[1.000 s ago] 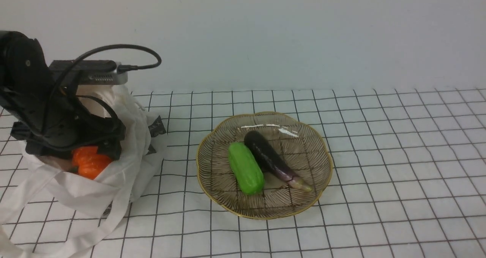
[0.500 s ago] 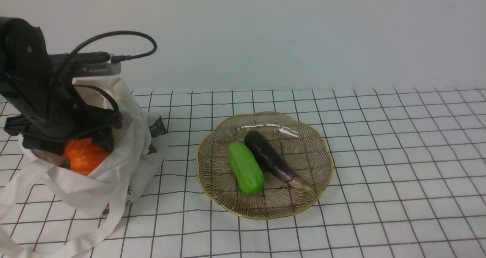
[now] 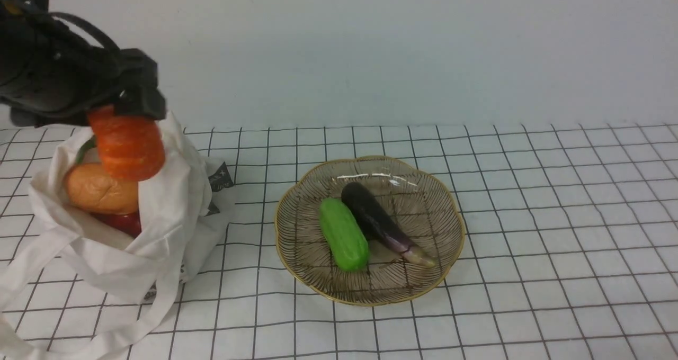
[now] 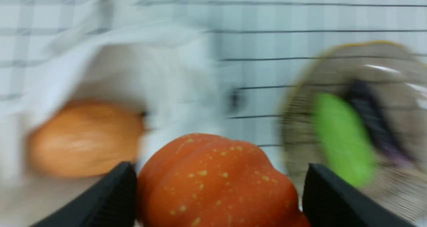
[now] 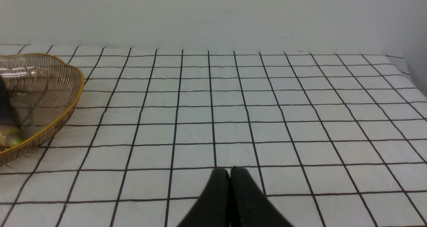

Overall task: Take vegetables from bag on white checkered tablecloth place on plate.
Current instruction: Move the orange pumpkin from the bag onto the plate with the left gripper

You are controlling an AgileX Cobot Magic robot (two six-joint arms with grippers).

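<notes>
Left gripper [image 4: 218, 173] pinches pumpkin [image 3: 127, 148], held above bag [image 3: 159, 227] opening. Plate [image 3: 424, 201] sits right of bag. Right gripper [image 5: 230, 187] jaws pressed together, low over tablecloth [image 5: 300, 120].

Orange pumpkin [image 3: 126, 148], off-white bag [image 3: 170, 214], black-gridded white tablecloth [image 3: 556, 217], gold-rimmed dark-lined plate [image 3: 430, 205]

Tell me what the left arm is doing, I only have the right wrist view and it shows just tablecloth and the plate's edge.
Observer: The left jaws are shut on the orange pumpkin, held above the open bag.
Operator: Anything else in that bag?
Observer: Yes, a tan bread loaf, with something red under it.
Operator: I glimpse something dark on the plate. Is it alone?
Observer: No, a green vegetable lies beside that eggplant on the plate.
</notes>
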